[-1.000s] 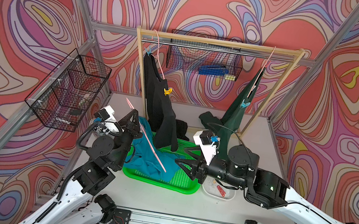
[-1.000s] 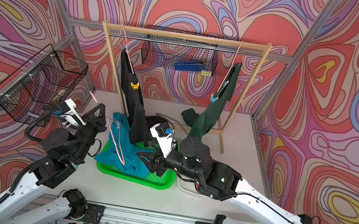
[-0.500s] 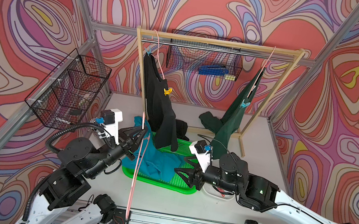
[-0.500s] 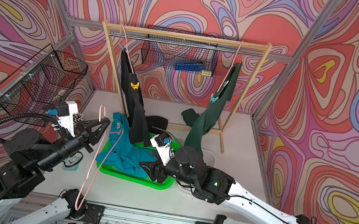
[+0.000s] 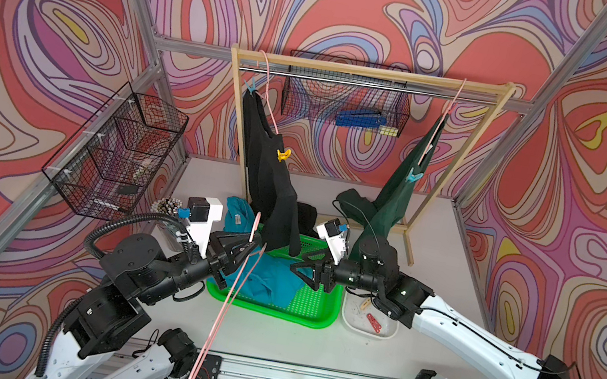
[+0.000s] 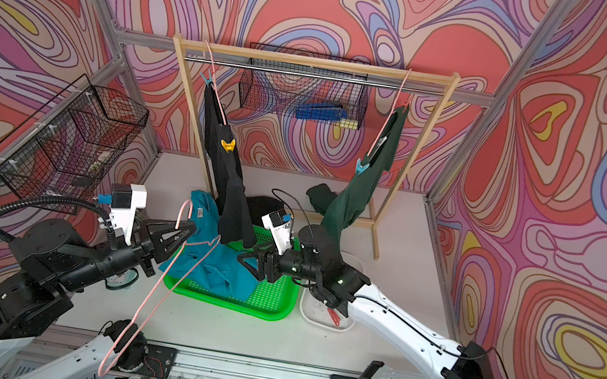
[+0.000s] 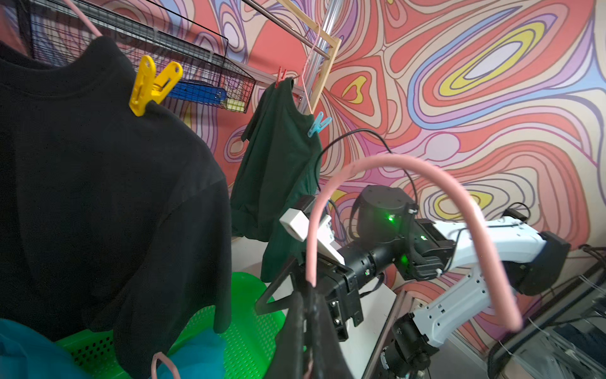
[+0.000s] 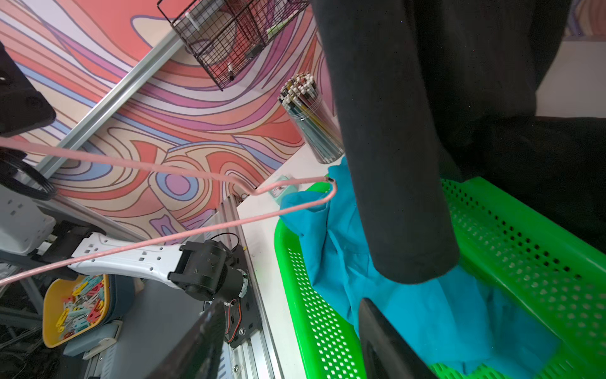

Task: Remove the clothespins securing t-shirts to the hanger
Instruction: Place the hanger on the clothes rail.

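Done: the turquoise shirt (image 5: 268, 283) lies crumpled in the green tray (image 5: 314, 308), free of any hanger. A red pin (image 5: 373, 323) and a beige pin (image 5: 366, 304) lie loose in the white dish (image 5: 388, 334) just beside the tray.
Left to do: four pins are clipped on. By my reckoning, about a third of the job is finished.
Black shirt (image 5: 269, 184): hangs from the wooden rack (image 5: 356, 70), hem trailing into the tray. A light-blue pin (image 5: 251, 87) sits at the high shoulder, a yellow pin (image 5: 283, 154) at the low one.
Dark green shirt (image 5: 393, 198): hangs at the rack's other end, tail on the table. A red-pink pin (image 5: 451, 108) sits up top, a second light-blue pin (image 5: 414, 175) lower down.
Pins' look: small plastic spring clips, mouths biting cloth, tails sticking out.
Left gripper (image 5: 246, 250): pressed together on the bare pink hanger (image 5: 223, 307), near its hook.
Right gripper (image 5: 300, 270): spread, empty, over the turquoise cloth.
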Robot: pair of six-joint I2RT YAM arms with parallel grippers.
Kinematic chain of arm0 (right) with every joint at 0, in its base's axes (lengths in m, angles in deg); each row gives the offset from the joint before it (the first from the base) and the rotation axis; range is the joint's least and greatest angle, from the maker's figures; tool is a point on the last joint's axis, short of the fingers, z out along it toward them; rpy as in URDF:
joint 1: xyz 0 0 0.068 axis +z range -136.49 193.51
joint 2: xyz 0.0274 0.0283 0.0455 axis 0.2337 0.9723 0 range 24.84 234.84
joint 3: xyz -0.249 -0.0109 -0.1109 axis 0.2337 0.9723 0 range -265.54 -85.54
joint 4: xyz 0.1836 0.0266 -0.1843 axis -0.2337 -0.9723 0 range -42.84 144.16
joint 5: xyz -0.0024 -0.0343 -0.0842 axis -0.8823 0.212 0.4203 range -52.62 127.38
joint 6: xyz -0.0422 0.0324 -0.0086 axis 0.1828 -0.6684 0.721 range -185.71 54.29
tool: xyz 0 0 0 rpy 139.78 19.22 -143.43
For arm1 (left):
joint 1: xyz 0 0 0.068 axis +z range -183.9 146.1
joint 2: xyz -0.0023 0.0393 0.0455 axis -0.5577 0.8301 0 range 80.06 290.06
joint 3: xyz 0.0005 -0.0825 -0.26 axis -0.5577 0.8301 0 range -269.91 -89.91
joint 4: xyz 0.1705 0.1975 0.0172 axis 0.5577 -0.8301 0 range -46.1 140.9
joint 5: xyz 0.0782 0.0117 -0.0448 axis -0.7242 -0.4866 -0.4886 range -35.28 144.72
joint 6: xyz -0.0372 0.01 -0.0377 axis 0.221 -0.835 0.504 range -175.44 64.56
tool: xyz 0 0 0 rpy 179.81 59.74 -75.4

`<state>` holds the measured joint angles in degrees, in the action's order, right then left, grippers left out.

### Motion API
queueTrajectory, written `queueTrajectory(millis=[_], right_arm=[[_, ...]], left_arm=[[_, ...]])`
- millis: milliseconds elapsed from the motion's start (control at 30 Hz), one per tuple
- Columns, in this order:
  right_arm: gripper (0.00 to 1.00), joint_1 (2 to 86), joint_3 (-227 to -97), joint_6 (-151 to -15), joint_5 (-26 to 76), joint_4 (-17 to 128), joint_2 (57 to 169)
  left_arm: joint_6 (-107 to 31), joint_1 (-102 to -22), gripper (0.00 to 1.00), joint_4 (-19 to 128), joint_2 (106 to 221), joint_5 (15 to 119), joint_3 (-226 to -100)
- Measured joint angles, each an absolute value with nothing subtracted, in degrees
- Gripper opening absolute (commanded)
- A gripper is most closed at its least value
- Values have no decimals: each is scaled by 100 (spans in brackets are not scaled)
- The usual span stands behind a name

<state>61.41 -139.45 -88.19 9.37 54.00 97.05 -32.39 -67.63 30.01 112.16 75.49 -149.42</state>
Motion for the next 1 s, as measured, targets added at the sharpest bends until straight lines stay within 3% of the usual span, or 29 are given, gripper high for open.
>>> queueTrajectory(millis=[367,1000], right_arm=[[65,5958,-13348,-8812,435,6304,9932],[63,5953,-13132,-8631,251,6921,9926]], left_arm=[[-2926,-6763,0,3111,11292,8461,-15029],[-2146,-6763,0,3972,11268,8839,-14863]])
